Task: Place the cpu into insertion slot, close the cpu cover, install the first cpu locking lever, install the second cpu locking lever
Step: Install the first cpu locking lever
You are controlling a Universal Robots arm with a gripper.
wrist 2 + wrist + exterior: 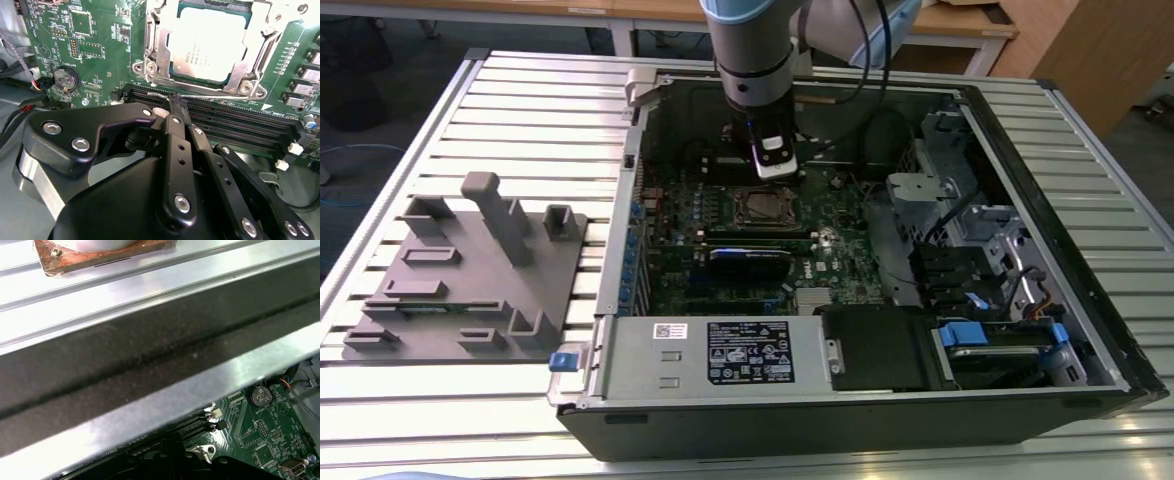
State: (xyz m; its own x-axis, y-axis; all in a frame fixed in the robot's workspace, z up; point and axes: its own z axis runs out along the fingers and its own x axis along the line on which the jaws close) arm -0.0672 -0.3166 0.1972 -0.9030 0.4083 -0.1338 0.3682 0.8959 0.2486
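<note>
Inside the open computer case [854, 430] on the slatted surface [520, 100], the cpu [207, 45] lies seated in the insertion slot [761, 207], the cpu cover [156, 45] down around it, and the tool [175, 100] with fingers drawn together meets a thin wire lever [220, 97] (pinched or not, I cannot tell).

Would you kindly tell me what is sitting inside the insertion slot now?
The cpu sits in the insertion slot, its metal top showing through the window of the cpu cover. The slot's contacts beneath are covered by it.
</note>
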